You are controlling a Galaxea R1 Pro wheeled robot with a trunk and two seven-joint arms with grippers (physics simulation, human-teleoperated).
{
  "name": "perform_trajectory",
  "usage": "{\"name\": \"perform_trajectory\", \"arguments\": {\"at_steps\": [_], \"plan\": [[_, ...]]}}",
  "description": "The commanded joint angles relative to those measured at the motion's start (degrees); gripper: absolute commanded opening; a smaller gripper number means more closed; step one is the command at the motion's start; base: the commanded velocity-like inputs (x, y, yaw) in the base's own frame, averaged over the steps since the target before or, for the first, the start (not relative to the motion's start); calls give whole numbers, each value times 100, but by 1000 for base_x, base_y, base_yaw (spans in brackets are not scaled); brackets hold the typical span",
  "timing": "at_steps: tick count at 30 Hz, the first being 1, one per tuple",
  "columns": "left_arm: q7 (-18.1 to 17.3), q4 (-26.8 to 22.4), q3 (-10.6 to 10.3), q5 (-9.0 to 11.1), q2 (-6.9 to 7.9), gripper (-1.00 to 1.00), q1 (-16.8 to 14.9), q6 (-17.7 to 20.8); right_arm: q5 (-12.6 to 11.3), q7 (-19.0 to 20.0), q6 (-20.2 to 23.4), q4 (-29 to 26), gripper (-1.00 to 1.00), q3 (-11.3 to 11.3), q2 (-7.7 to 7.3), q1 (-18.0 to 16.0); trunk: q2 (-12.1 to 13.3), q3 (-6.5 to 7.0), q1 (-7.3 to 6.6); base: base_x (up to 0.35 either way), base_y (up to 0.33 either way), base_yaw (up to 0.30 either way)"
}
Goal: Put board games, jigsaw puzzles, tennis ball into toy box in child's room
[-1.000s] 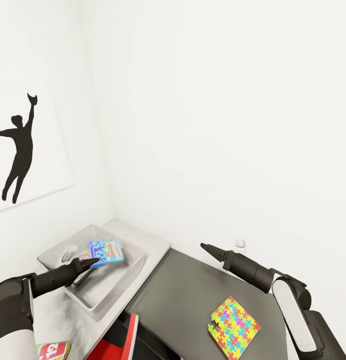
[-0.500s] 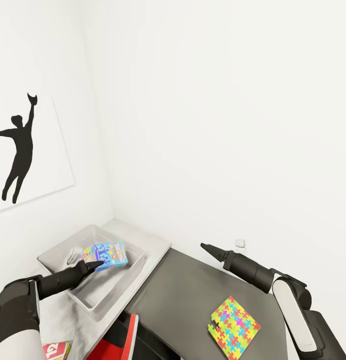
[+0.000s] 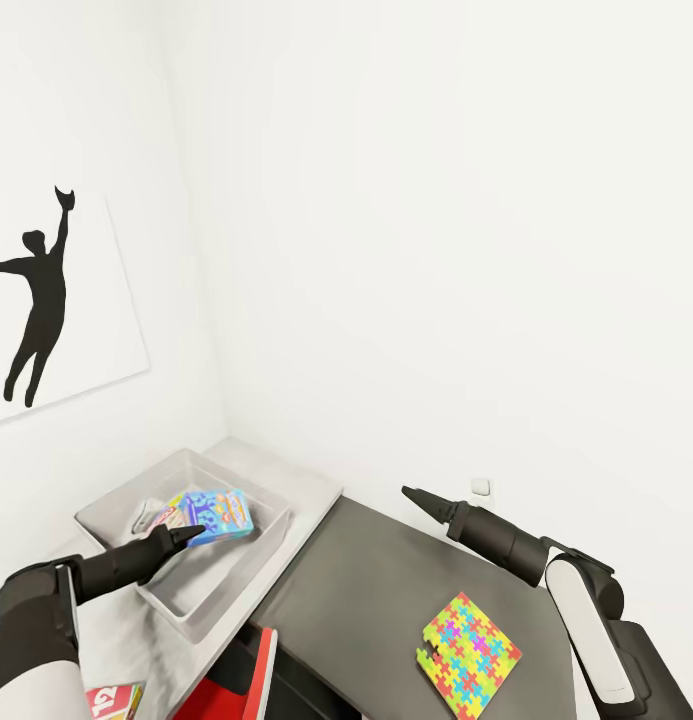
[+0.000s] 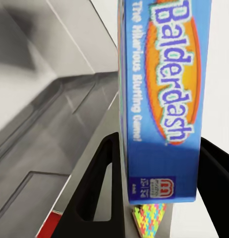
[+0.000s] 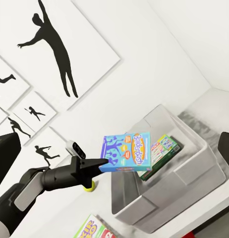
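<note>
Holding the blue game (image 3: 214, 512) over the toy box (image 3: 248, 572), our left gripper (image 3: 189, 531) had its jaws pinched on the box's short edge. In the left wrist view the two fingers (image 4: 97, 191) sat either side of the "Balderdash" lid (image 4: 164, 94), so the grip was edge-on. That makes sense to us: a flat box is easiest to carry by its thin side and drop in flat.

From the right wrist view the blue game (image 5: 127, 152) hung just above the bin's (image 5: 166, 191) interior, with another printed game (image 5: 163, 150) already lying inside under it. Nothing was released yet, judging by the jaws clamped on it.

The tennis ball (image 5: 87, 186) sat on the table just outside the bin, below the left arm. A third game (image 3: 111, 701) lay on the table (image 3: 111, 640) near us, its corner showing at the bottom of the head view. One jigsaw (image 3: 469, 643) lay flat on the dark counter (image 3: 376, 590), well apart from the bin, near the right arm.

Our right gripper (image 3: 409, 493) hovered over the counter holding nothing. Its tips looked pressed together in the head view, but it was too small for us to call, so cannot tell.

Our guess: about a third done. Next likely step is to let the blue game go so it lands on the one below. Risk: it tips onto the bin wall instead of lying flat.
</note>
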Motion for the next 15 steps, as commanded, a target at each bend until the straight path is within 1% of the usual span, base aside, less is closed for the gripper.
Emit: {"name": "perform_trajectory", "arguments": {"at_steps": [1,15], "plan": [[-60,-5,26,-57,-14,-100,-7,42,-24,6,35,1,100,-5,-2,-2,-5,-3,2,0,0,0],[-52,-4,37,-60,-32,-100,-8,42,-24,6,35,1,100,-5,1,-2,-5,-3,2,0,0,0]]}}
